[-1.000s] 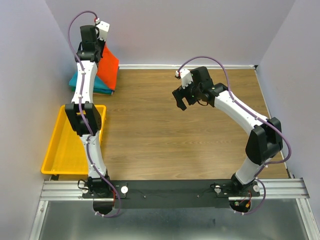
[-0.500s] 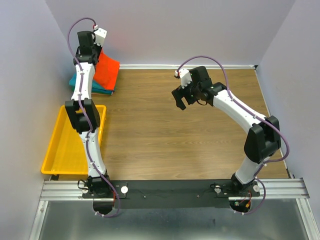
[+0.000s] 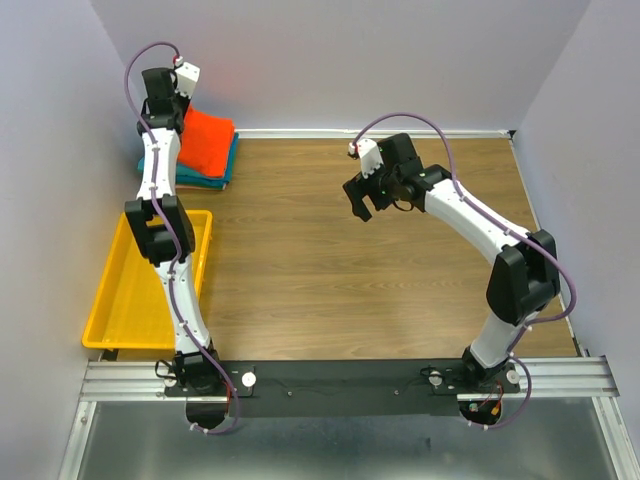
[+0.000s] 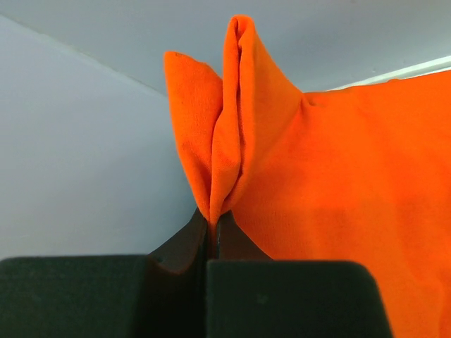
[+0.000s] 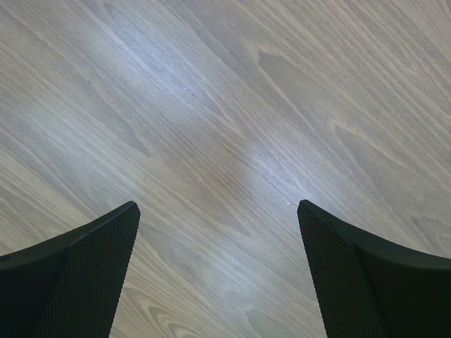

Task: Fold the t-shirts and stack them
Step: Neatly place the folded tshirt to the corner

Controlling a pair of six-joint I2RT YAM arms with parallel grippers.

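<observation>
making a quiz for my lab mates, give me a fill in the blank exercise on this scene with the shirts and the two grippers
1. The left gripper is ____ on a fold of the bright orange-red cloth t-shirt.
2. The folded cloth t-shirt under it is coloured ____.
3. The right gripper, above the brown wooden table, holds ____.
4. The yellow plastic tray stands at the table's ____ edge.
Missing words: shut; teal; nothing; left.

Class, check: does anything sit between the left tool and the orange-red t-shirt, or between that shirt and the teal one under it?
Nothing visible. The left tool is shut on a fold of the orange-red t-shirt, which appears to lie directly on the teal t-shirt.
</observation>
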